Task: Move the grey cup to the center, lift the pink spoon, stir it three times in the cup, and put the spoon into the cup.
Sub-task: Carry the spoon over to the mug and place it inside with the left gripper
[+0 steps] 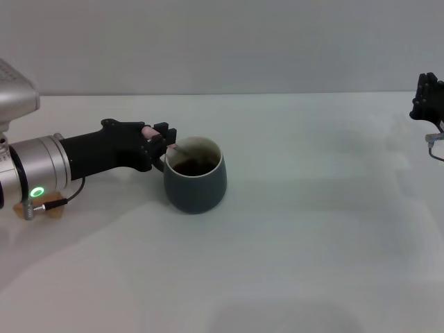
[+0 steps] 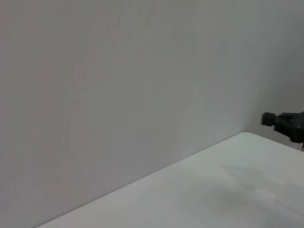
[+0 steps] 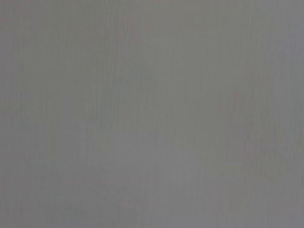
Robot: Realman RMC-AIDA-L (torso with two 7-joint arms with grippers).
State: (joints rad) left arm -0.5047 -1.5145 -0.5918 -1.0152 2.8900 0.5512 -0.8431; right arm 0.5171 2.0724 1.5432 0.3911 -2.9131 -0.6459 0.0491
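The grey cup point(image 1: 196, 182) stands on the white table point(image 1: 305, 229), left of centre, in the head view. My left gripper point(image 1: 164, 143) is at the cup's left rim and is shut on the pink spoon point(image 1: 147, 130). The spoon's pale pink handle shows between the fingers. Its slim shaft slants down over the rim into the cup, and its bowl is hidden inside. My right gripper point(image 1: 427, 98) is parked at the far right edge, well away from the cup. It also shows far off in the left wrist view point(image 2: 285, 124).
A small tan object point(image 1: 54, 212) lies on the table under my left forearm. A grey wall rises behind the table's far edge. The right wrist view shows only a plain grey surface.
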